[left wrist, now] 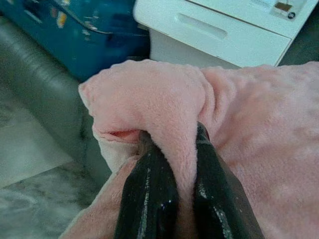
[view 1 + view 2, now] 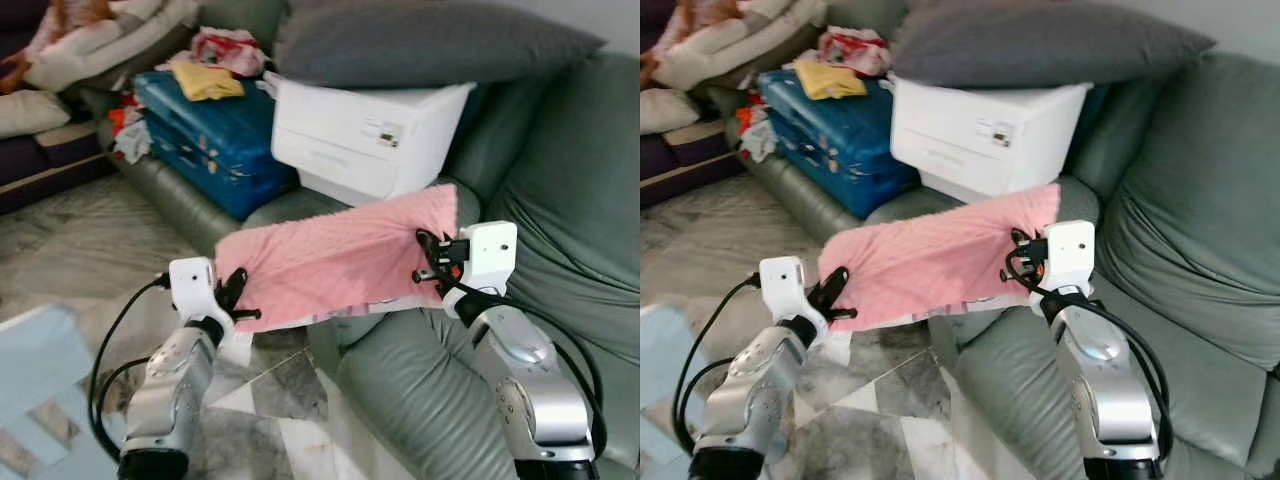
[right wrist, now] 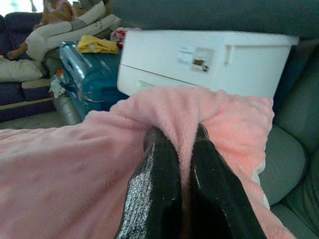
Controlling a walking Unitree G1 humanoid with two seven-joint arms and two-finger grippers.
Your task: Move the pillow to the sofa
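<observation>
Two pincers, both working. Left pincer [image 2: 243,297] is clamped on the near-left corner of the pink pillow [image 2: 335,262]; its wrist view shows plush fabric bunched between the two black fingers [image 1: 149,199]. Right pincer [image 2: 428,258] is clamped on the pillow's far-right end, with fabric likewise pinched between its fingers [image 3: 154,194].

The one pink pillow hangs stretched between the two pincers, above the front edge and armrest of the green sofa [image 2: 570,220]. It sags slightly mid-span. I can't tell whether its underside touches the cushion.

Beyond the pincers:
- One white box [image 2: 365,135] sits on the sofa seat just past the right pincer. It carries a small label, too small to read.
- One grey cushion [image 2: 430,42] lies on top of the box.
- One blue suitcase [image 2: 210,140] stands beyond the left pincer, just beside the box, with a yellow cloth [image 2: 205,80] and other clothes piled on it.

No legible brand or text.

Open room:
- Bare green seat and backrest lie on the outer side of the right pincer.
- Marble floor [image 2: 80,250] lies below and outward of the left pincer.
- The seat area straight ahead is taken up by the box and suitcase.
</observation>
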